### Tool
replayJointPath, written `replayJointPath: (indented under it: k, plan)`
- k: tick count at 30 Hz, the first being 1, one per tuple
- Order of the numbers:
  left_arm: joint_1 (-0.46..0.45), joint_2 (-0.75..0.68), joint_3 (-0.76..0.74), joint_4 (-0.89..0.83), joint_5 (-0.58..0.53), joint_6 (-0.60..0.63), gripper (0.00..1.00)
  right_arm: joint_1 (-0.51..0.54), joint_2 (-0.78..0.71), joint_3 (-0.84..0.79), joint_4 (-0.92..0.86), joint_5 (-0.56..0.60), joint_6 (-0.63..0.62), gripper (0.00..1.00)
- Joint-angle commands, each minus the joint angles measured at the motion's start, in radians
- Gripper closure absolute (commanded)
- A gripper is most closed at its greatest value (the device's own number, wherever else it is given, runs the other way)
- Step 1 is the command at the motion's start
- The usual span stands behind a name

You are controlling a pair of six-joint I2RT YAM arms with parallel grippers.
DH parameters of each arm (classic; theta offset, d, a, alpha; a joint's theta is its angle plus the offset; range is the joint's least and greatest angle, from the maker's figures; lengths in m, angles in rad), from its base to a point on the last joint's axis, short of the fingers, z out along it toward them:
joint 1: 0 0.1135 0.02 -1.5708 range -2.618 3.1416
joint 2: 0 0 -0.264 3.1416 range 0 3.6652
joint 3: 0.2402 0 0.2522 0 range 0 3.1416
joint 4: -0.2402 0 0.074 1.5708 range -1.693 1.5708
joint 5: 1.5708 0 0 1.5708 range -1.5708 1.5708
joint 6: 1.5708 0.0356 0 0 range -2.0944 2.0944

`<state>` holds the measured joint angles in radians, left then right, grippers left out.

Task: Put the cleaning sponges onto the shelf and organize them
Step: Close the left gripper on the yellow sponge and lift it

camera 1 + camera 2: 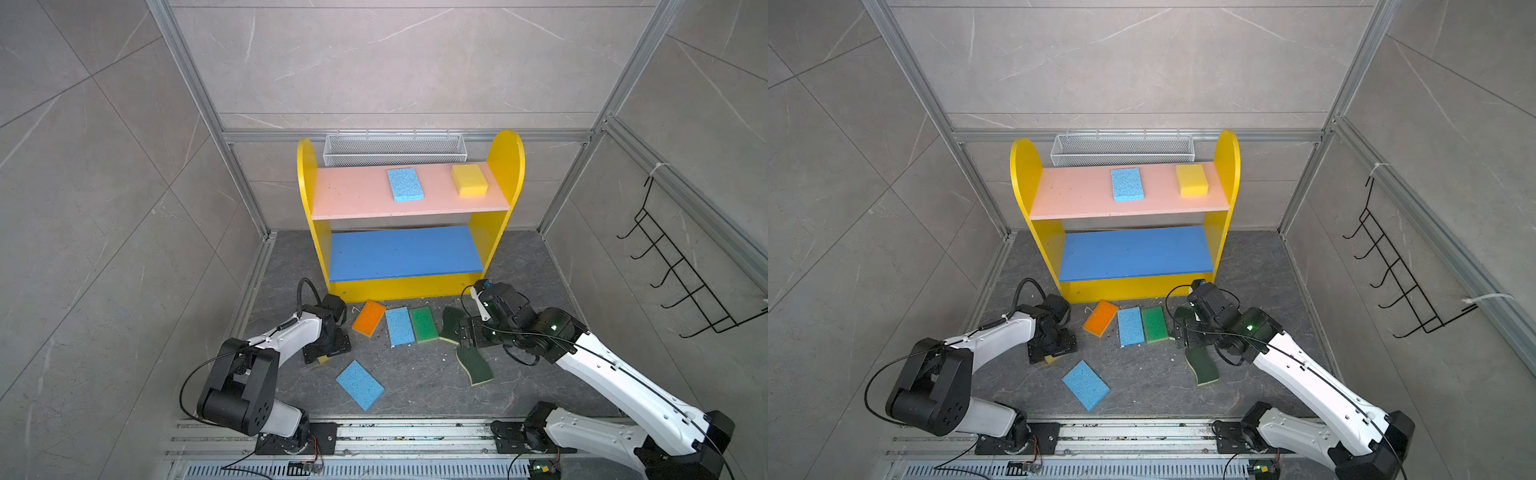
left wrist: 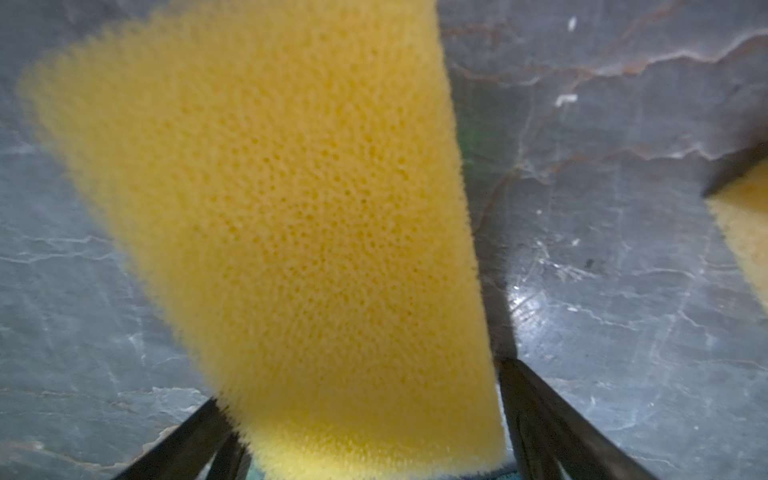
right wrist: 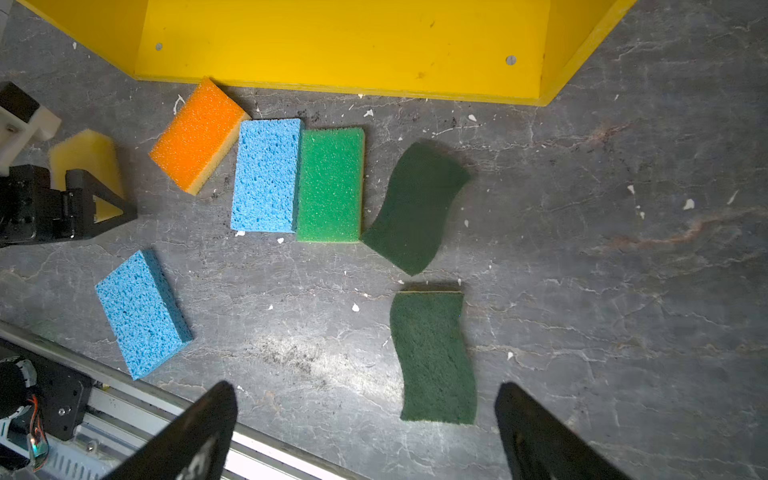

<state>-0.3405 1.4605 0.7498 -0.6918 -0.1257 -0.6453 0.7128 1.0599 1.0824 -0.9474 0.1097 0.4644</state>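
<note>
Between the jaws of the left hand [image 2: 359,382], thick yellow sponge [image 2: 291,208], grip unclear, right hand [image 3: 365,388] wide, near wavy sponge [image 3: 432,353]

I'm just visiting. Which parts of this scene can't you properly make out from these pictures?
- Yellow sponge on the floor: in both top views the left arm hides all but a corner.
- Left pincer: the wrist view shows fingers flanking that sponge, blurred; grip unclear.
- One wavy green sponge: partly under the right arm in both top views.
- Shelf, lowest level: covered by the blue board.
</note>
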Motion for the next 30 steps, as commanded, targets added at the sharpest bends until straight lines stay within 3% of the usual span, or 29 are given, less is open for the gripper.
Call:
replayJointPath:
  k: [1, 8, 20, 30]
  plan:
    - [0.004, 0.003, -0.021, -0.009, -0.043, -0.087, 0.07, -0.003, -0.02, -0.016, -0.019, 0.019, 0.002, 0.01]
    - [0.004, -0.044, -0.031, 0.065, 0.03, -0.153, 0.05, -0.004, -0.02, -0.011, -0.025, 0.027, -0.009, 0.01]
    - [0.019, -0.003, -0.047, 0.046, -0.037, -0.176, 0.12, -0.003, -0.011, -0.018, -0.019, 0.018, -0.006, 0.01]
    - [0.095, -0.075, -0.099, 0.091, 0.012, -0.167, 0.13, -0.003, 0.012, -0.008, -0.01, 0.001, 0.003, 0.01]
